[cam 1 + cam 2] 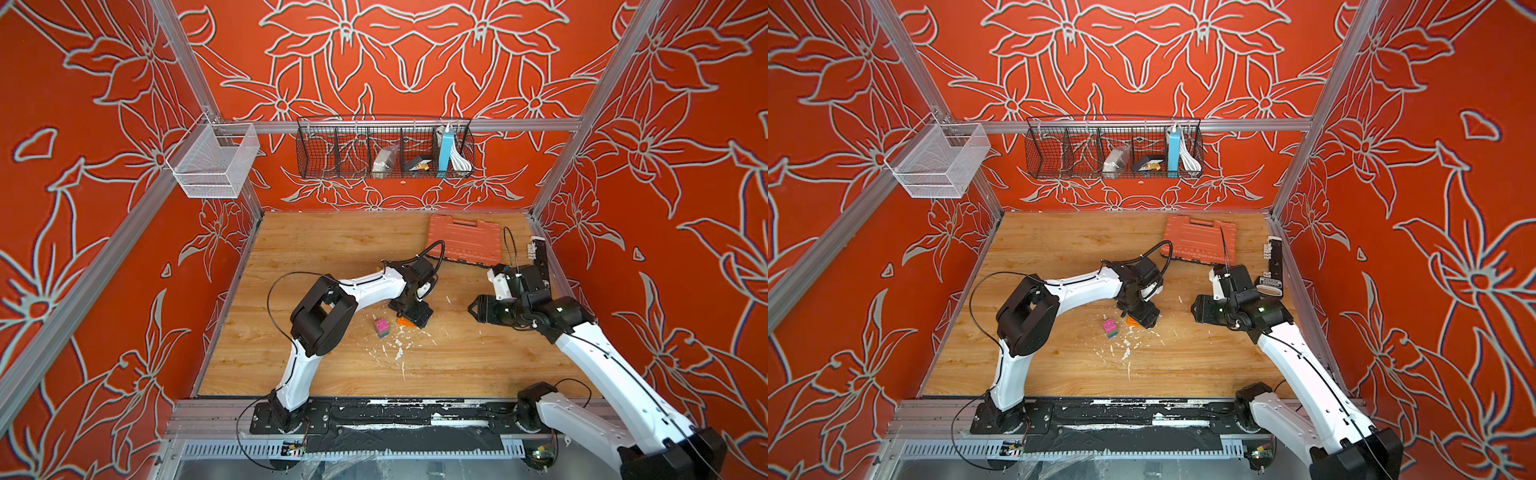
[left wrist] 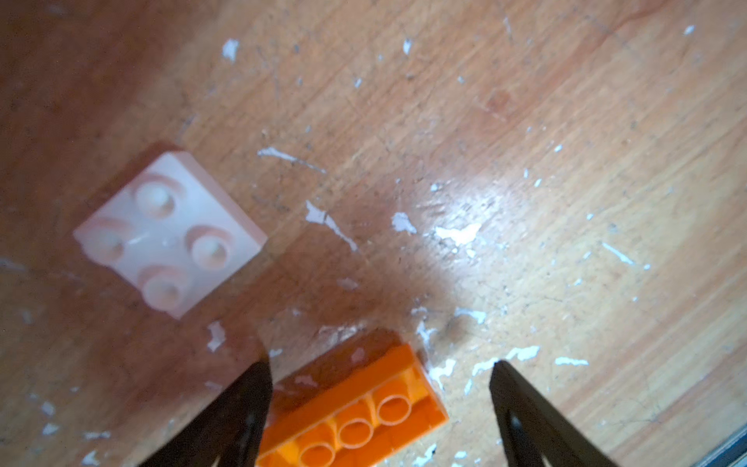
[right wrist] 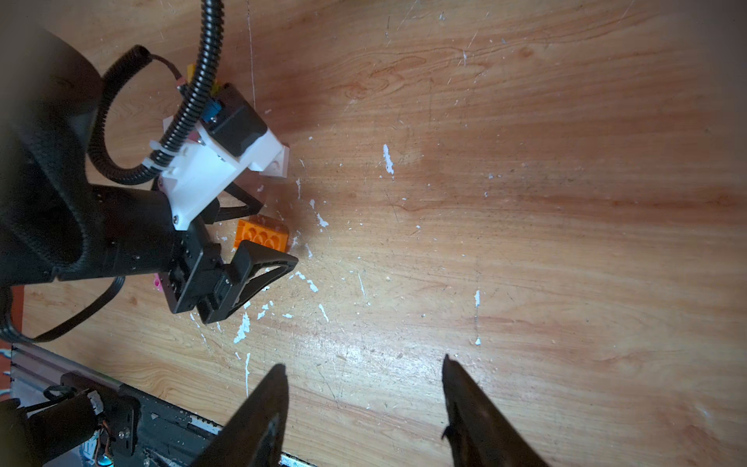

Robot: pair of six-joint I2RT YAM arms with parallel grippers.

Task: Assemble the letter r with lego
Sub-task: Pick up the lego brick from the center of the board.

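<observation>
**Scuffed wooden table (image 1: 332, 249), bricks around the left claw (image 2: 380, 364)**

White chips (image 2: 456, 234) fleck the wood under the claw. An orange brick (image 2: 355, 420) lies hollow side up between its fingers. A pale four-stud brick (image 2: 169, 232) sits ahead and to one side, a pink-topped stack (image 1: 381, 328) lies beside the claw, and an orange case (image 1: 463, 239) lies well beyond it.

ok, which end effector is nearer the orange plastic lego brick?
Left. The left end effector has the orange plastic lego brick between its open jaws; the right end effector hovers well clear of it.
</observation>
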